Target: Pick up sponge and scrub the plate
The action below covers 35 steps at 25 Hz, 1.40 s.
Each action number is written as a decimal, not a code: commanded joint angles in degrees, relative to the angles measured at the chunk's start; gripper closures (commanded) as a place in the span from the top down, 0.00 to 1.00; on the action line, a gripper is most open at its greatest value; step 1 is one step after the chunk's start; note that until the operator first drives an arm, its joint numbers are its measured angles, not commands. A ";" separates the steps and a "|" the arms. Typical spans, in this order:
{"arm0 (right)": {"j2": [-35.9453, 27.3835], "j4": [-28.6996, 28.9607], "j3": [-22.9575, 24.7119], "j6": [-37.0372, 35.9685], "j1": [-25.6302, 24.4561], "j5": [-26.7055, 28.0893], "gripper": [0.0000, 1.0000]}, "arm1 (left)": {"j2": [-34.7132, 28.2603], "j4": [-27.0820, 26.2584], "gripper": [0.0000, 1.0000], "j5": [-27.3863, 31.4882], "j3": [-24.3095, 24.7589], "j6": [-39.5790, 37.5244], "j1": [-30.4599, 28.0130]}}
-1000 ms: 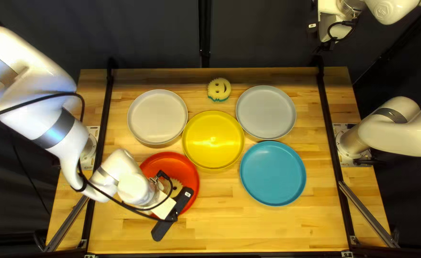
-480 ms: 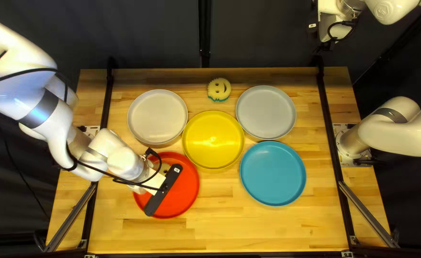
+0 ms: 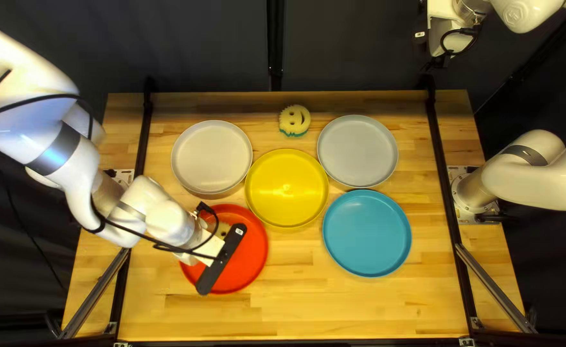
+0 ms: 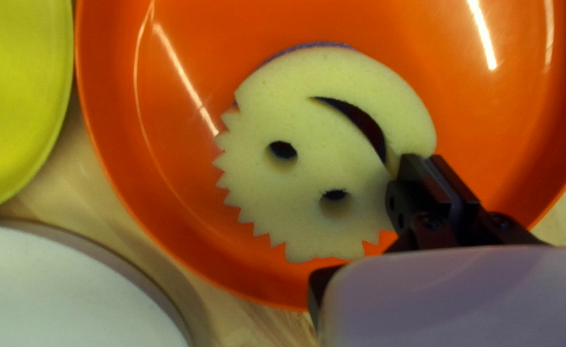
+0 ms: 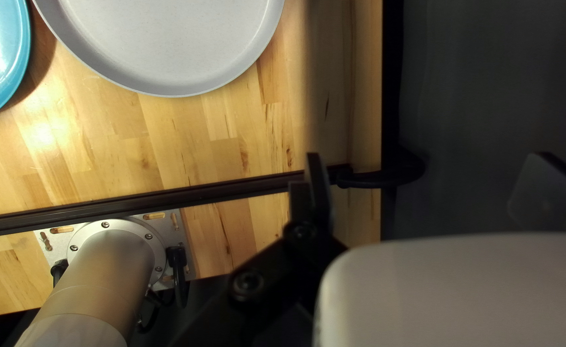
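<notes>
the jaws of the left gripper (image 3: 213,247) are closed on the pale yellow sponge (image 4: 325,151), pinching it near its smile-shaped cut. the sponge lies over the red plate (image 3: 247,257); i cannot tell whether it touches. just beside that plate are the yellow plate (image 3: 286,187) and the cream plate (image 3: 212,157). farther off are the blue plate (image 3: 367,232), the gray plate (image 3: 357,151) and, near the table's (image 3: 309,308) far edge, a second sponge (image 3: 294,121). the right gripper (image 3: 442,38) hangs beyond that edge, its jaws spread.
</notes>
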 commanded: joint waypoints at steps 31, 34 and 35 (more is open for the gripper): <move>0.00 0.00 0.00 0.00 0.00 0.00 1.00 | -3.53 -4.18 0.00 2.14 2.51 12.42 8.22; 0.00 0.00 0.00 0.00 0.00 0.00 1.00 | -0.61 -3.29 0.00 2.37 -0.71 11.52 7.09; 0.00 0.00 0.00 0.00 0.00 0.00 1.00 | -0.23 -3.11 0.00 2.43 -1.19 11.21 6.79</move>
